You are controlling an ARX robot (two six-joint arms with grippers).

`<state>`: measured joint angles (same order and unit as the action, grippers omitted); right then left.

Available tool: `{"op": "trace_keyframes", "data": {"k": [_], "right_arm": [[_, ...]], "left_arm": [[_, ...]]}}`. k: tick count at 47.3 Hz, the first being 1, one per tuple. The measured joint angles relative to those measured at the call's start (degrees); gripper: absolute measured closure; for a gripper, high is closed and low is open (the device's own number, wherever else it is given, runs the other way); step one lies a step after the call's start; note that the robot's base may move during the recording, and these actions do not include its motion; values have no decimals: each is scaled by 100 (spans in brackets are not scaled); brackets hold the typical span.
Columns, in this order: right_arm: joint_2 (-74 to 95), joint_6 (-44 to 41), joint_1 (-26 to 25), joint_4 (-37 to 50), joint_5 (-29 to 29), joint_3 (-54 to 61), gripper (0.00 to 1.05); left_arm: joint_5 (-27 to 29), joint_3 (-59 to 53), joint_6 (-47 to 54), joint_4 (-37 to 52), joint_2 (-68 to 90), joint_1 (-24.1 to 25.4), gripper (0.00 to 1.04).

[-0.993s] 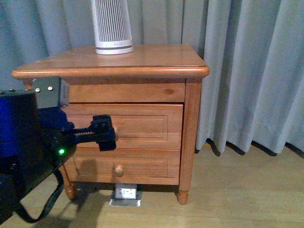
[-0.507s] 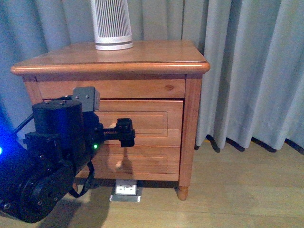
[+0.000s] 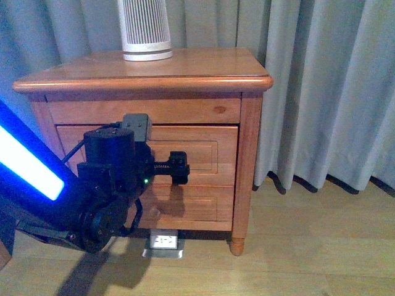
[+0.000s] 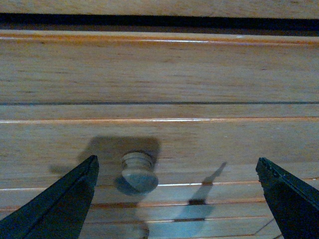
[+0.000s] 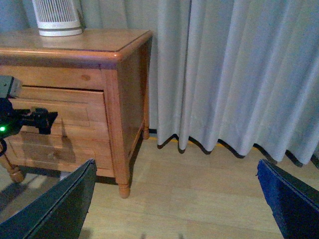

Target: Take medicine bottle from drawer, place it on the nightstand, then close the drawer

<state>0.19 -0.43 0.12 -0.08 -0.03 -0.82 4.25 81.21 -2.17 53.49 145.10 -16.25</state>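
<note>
Left of centre in the front view, the left gripper [image 3: 179, 168] stands wide open around the knob [image 4: 138, 172] of the drawer [image 3: 203, 154], not touching it. The right gripper [image 5: 175, 162] is wide open too, and empty.

Black arm [image 3: 105, 185] — green LED, bright blue light strip, grey bracket.

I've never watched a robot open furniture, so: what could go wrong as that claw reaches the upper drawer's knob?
The knob sits off-centre inside the open left gripper, so closing might miss it. It is small and rounded, so the grip could slip when pulling the drawer. A jerky pull might rock the nightstand and the tall white cylinder on top.
</note>
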Motion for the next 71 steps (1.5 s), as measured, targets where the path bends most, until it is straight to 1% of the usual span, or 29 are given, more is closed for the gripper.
{"op": "trace_keyframes", "data": {"k": [9,34,42,43,46,47,49,52,54,58,71], "right_arm": [[0,0,0,0,0,0,7],[0,0,0,0,0,0,7],[0,0,0,0,0,0,7],[0,0,0,0,0,0,7],[0,0,0,0,0,0,7],[0,0,0,0,0,0,7],[0,0,0,0,0,0,7],[0,0,0,0,0,0,7],[0,0,0,0,0,0,7],[0,0,0,0,0,0,7],[0,0,0,0,0,0,7]], "left_arm": [[-20,269,35,-140,109,20,7],[-13,341,39,-428,144,46,8],[22,341,35,-529,144,61,33],[24,341,35,-542,144,61,35],[50,341,26,-658,144,63,45],[55,341,26,-662,144,63,47],[72,341,22,-673,144,79,54],[107,341,13,-702,144,114,68],[125,341,2,-702,144,125,75],[142,341,0,-702,144,127,79],[146,317,46,-592,144,131,80]]}}
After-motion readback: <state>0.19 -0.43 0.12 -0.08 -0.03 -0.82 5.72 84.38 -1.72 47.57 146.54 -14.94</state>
